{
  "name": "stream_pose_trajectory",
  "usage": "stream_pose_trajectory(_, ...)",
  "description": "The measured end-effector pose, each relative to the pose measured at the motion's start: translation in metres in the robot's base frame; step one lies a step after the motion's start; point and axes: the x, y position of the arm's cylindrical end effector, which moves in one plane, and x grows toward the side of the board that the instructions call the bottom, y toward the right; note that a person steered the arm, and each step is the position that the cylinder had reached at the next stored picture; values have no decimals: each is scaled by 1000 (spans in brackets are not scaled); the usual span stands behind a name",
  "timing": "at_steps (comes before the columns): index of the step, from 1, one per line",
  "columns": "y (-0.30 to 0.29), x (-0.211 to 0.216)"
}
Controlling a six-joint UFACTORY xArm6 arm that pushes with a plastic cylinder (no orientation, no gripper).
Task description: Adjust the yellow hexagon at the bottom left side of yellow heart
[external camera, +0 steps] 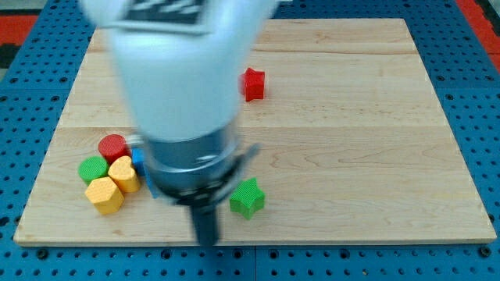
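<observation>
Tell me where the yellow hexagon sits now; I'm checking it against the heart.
The yellow hexagon lies near the board's bottom-left corner in the camera view, touching the yellow heart at its lower left, just below the green block.

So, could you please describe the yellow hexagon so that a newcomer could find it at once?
Look at the wooden board's corner at the view's bottom left, where a cluster of blocks sits. The yellow hexagon is the lowest block there, just below-left of the yellow heart and under the green block; it is flat-sided, not lobed.
</observation>
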Motion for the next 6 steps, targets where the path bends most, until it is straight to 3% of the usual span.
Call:
stream_pose_trajectory(2,-130,0)
stream_pose_trajectory(6,-143,-49)
